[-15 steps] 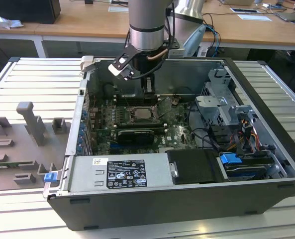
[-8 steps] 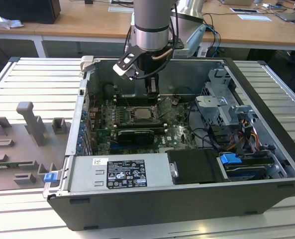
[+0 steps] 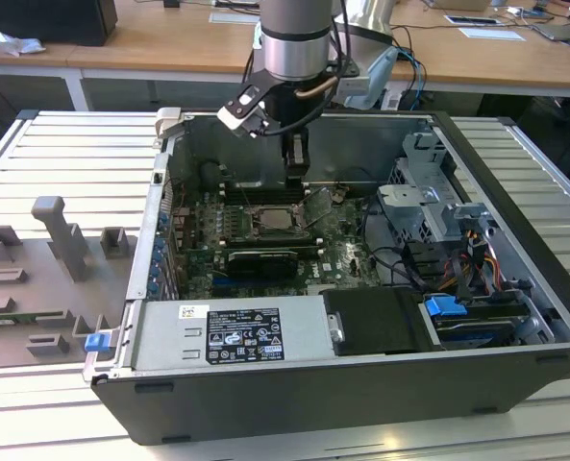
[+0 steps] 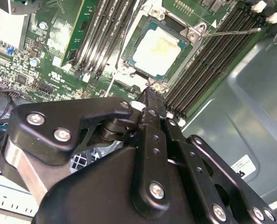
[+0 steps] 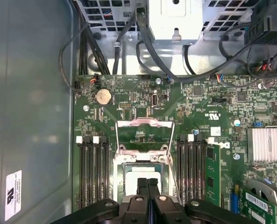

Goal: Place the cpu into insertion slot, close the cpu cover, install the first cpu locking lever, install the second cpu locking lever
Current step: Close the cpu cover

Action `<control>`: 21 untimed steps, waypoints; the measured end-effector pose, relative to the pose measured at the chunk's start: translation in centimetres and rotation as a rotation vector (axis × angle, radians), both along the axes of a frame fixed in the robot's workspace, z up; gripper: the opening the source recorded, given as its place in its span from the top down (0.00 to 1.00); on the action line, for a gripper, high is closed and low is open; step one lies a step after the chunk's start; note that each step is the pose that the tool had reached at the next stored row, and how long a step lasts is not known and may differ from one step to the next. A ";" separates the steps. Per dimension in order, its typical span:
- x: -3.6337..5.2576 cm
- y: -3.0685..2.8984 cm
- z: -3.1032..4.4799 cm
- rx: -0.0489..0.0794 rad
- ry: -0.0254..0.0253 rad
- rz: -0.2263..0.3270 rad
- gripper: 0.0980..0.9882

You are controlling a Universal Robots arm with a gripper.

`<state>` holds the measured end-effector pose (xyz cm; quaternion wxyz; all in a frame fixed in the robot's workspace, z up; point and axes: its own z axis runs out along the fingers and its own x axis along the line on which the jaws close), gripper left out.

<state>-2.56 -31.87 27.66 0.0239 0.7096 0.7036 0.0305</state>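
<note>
The cpu (image 4: 159,46), a pale silver-beige square, lies flat in the insertion slot (image 4: 137,35) on the green board; in the exterior view the cpu (image 3: 275,219) sits mid-board. The silvery cpu cover (image 5: 145,135) is swung open away from the slot and stands tilted up in the exterior view (image 3: 319,206). A thin wire locking lever (image 4: 231,31) sticks out unlatched beside the slot. My gripper (image 5: 148,185) hovers just above the slot's edge with its black fingers pressed together and nothing between them; the exterior view shows the gripper (image 3: 297,171) above the board.
Black memory slots (image 5: 94,172) flank the socket on both sides. Cables (image 5: 143,42) and a drive cage (image 3: 429,192) crowd the case's far end. A finned heatsink (image 5: 269,144) and the power supply (image 3: 232,331) lie nearby. Case walls (image 5: 31,116) enclose the board.
</note>
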 end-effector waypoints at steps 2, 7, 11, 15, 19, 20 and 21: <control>0.00 0.00 0.24 0.000 0.0001 0.000 0.99; 1.04 0.00 0.39 0.000 0.0011 0.000 0.99; 2.04 -0.01 0.36 0.000 0.0028 0.000 0.99; 2.47 0.01 0.35 0.000 0.0035 0.000 0.99; 2.79 0.02 0.35 0.000 0.0042 0.000 0.99; 2.88 0.02 0.35 0.000 0.0044 0.000 0.99; 2.97 0.02 0.35 0.000 0.0045 0.000 0.99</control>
